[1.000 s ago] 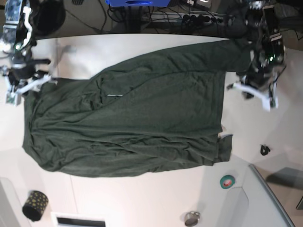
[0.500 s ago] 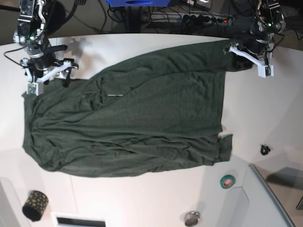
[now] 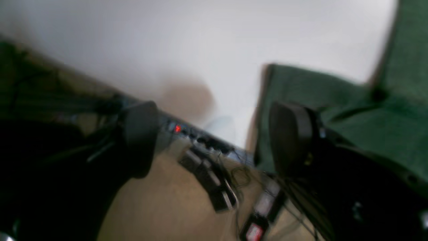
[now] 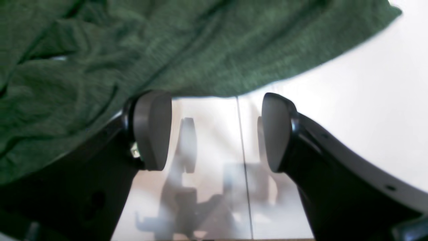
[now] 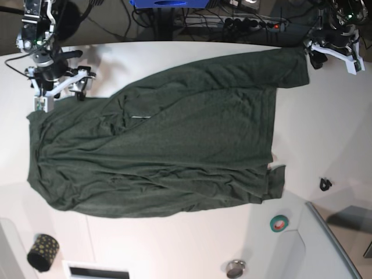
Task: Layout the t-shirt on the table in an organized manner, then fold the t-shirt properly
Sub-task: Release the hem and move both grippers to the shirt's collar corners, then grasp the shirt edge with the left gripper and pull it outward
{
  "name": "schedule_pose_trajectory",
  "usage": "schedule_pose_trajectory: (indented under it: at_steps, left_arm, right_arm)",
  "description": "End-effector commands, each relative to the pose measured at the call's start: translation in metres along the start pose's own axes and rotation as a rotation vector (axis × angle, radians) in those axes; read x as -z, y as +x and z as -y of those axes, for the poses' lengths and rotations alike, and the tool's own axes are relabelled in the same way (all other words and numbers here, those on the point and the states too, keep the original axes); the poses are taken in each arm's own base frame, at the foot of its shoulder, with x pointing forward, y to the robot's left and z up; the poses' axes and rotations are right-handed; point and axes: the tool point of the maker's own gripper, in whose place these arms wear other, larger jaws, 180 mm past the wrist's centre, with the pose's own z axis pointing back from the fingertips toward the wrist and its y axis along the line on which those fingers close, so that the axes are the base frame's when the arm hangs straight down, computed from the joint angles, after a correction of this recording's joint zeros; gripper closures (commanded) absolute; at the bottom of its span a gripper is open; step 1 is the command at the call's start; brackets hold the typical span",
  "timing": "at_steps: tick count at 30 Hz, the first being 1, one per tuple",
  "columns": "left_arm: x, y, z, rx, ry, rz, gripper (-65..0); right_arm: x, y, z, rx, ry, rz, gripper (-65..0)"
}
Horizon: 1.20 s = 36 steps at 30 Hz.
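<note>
T-shirt [image 5: 157,139], dark green, lies spread out across the middle of the white tabletop [image 5: 325,139], with many wrinkles along its lower edge. At the upper left of the base view, the right pincer [image 5: 58,90] sits by the shirt's corner. Its jaws are wide apart and hold nothing. At the upper right, the left pincer [image 5: 332,53] is beside the shirt's top corner, also wide apart and empty. Green tape roll [image 5: 279,222] sits at the lower right.
</note>
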Motion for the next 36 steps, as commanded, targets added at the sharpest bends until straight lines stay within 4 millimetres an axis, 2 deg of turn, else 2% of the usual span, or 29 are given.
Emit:
schedule_pose_trajectory:
  at_steps: [1, 3, 8, 10, 14, 16, 17, 18, 20, 21, 22, 25, 27, 33, 36]
  left_arm:
    - [0.0, 0.003, -0.002, -0.003, 0.0, 0.013, -49.5]
    - [0.003, 0.0, -0.002, -0.011, -0.002, 0.004, -49.5]
    - [0.013, 0.0, 0.027, 0.011, -0.068, -0.004, -49.5]
    - [0.017, -0.009, 0.034, 0.014, -0.086, -0.031, -49.5]
    - [0.038, -0.022, 0.055, -0.008, -0.128, -0.081, -49.4]
    - [0.042, -0.031, 0.064, -0.003, -0.147, -0.109, -47.6]
    - [0.043, -0.032, 0.069, 0.004, -0.158, -0.113, -43.4]
    - [0.042, -0.035, 0.071, 0.013, -0.164, -0.12, -36.4]
    - [0.04, -0.031, 0.076, 0.025, -0.177, -0.107, -16.6]
    - [0.037, -0.033, 0.075, 0.033, -0.176, -0.109, -4.9]
    - [0.033, -0.031, 0.077, 0.043, -0.182, -0.101, 0.0]
    - [0.02, -0.02, 0.087, 0.08, -0.207, -0.063, 0.0]
    - [0.008, -0.014, 0.104, 0.125, -0.25, -0.037, 0.0]
    - [-0.036, 0.016, 0.164, 0.237, -0.386, 0.008, 0.0]
    - [-0.048, 0.038, 0.206, 0.27, -0.473, 0.042, 0.0]
  right_arm:
    - [-0.003, 0.008, 0.001, -0.007, 0.0, 0.033, -39.6]
    - [-0.003, 0.009, 0.001, -0.009, 0.002, 0.035, -39.6]
    - [-0.003, 0.009, 0.001, -0.009, 0.002, 0.035, -39.6]
    - [-0.003, 0.01, 0.0, -0.009, 0.002, 0.037, -39.6]
    - [-0.004, 0.009, 0.001, -0.009, 0.001, 0.034, -39.6]
    - [-0.004, 0.008, 0.001, -0.009, 0.001, 0.032, -39.6]
    - [-0.004, 0.008, 0.001, -0.009, 0.001, 0.032, -39.6]
    - [-0.004, 0.008, 0.001, -0.009, 0.0, 0.033, -39.6]
    - [-0.004, 0.008, 0.001, -0.007, 0.0, 0.033, -39.6]
    - [-0.004, 0.008, 0.001, -0.007, 0.0, 0.033, -39.6]
    - [-0.004, 0.008, 0.001, -0.007, 0.0, 0.033, -39.6]
    - [-0.004, 0.009, 0.001, -0.007, 0.001, 0.034, -39.6]
    - [-0.003, 0.01, 0.001, -0.007, 0.001, 0.037, -39.6]
    - [0.0, 0.016, 0.0, -0.006, 0.003, 0.05, -39.6]
    - [0.0, 0.017, 0.0, -0.005, 0.002, 0.051, -39.6]
